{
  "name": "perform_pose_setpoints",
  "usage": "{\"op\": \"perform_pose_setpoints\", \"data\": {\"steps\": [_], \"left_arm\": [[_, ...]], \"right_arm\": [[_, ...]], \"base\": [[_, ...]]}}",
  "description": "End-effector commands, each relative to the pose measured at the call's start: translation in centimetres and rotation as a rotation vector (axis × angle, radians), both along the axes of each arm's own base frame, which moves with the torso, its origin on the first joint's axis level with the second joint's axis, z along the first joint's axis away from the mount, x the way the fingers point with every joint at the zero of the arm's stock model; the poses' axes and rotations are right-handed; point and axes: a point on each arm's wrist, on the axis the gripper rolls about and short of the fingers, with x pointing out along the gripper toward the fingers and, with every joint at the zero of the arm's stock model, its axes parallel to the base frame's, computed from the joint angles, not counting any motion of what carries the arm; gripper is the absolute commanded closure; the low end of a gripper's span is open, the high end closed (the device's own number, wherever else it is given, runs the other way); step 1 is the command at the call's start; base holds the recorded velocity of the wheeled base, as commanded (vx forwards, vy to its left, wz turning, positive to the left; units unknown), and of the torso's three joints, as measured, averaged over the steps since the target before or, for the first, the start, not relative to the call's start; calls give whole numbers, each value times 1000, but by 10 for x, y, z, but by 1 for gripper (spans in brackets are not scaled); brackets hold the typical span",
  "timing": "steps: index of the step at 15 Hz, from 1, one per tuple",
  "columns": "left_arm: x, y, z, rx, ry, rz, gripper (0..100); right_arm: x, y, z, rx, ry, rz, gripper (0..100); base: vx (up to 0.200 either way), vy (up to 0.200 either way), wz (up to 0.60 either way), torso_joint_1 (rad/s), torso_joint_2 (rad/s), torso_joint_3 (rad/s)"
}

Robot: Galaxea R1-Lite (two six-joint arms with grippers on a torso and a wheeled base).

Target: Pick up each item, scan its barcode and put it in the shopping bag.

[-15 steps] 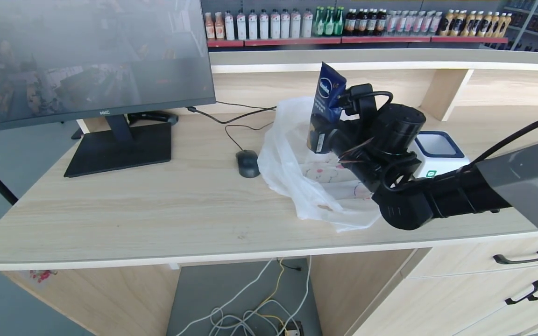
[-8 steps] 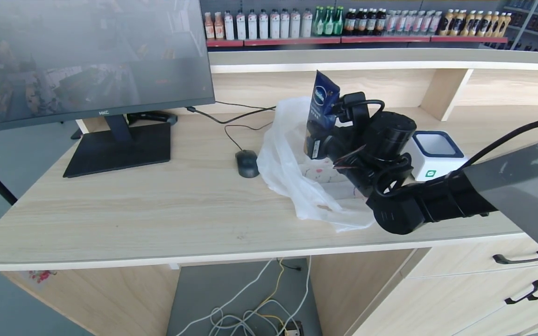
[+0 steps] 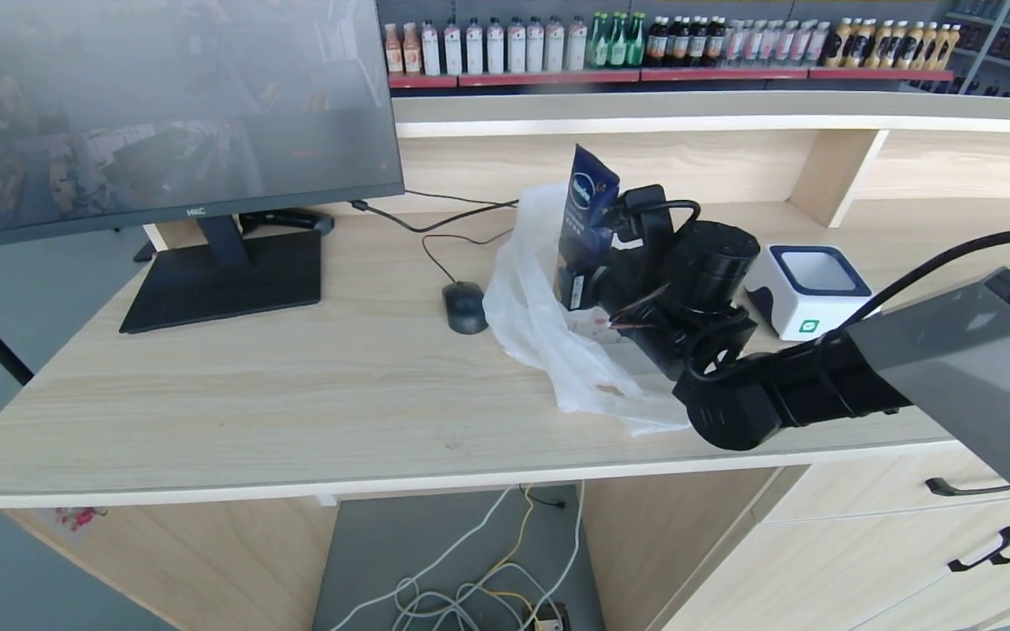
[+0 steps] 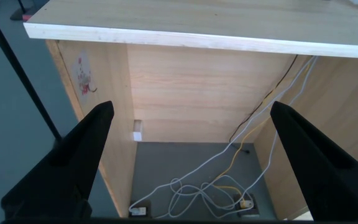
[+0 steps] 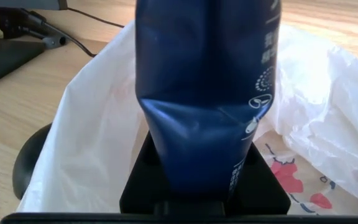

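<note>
Blue tube [image 3: 588, 197] stands upright, clamped in the right hand [image 3: 594, 267] above the shopping bag [image 3: 529, 326].

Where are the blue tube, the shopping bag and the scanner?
blue tube [image 3: 586, 210], head view, middle of its body.
shopping bag [image 3: 524, 326], head view, left plastic wall.
scanner [image 3: 778, 307], head view, white front side.

One tube [image 3: 588, 206], one shopping bag [image 3: 529, 326], one scanner [image 3: 807, 294], one mouse [image 3: 465, 307], one monitor [image 3: 163, 105].

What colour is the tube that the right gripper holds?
Dark blue; the tube shows best in the right wrist view.
</note>
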Motion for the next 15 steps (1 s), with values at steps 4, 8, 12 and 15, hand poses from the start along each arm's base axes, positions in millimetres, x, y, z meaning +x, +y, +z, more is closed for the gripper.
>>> {"op": "perform_pose_setpoints", "data": {"steps": [4, 8, 12, 15], "left_arm": [[0, 0, 0, 0, 0, 1, 0], [0, 0, 0, 0, 0, 1, 0], [0, 0, 0, 0, 0, 1, 0], [0, 0, 0, 0, 2, 1, 0]], "right_arm": [[4, 3, -13, -18, 27, 0, 100], [5, 3, -16, -21, 34, 0, 100], [6, 4, -18, -22, 37, 1, 100], [6, 4, -18, -22, 37, 1, 100]], "base": [[0, 0, 0, 0, 0, 0], [0, 0, 0, 0, 0, 0], [0, 0, 0, 0, 0, 0], [0, 0, 0, 0, 0, 0]]}}
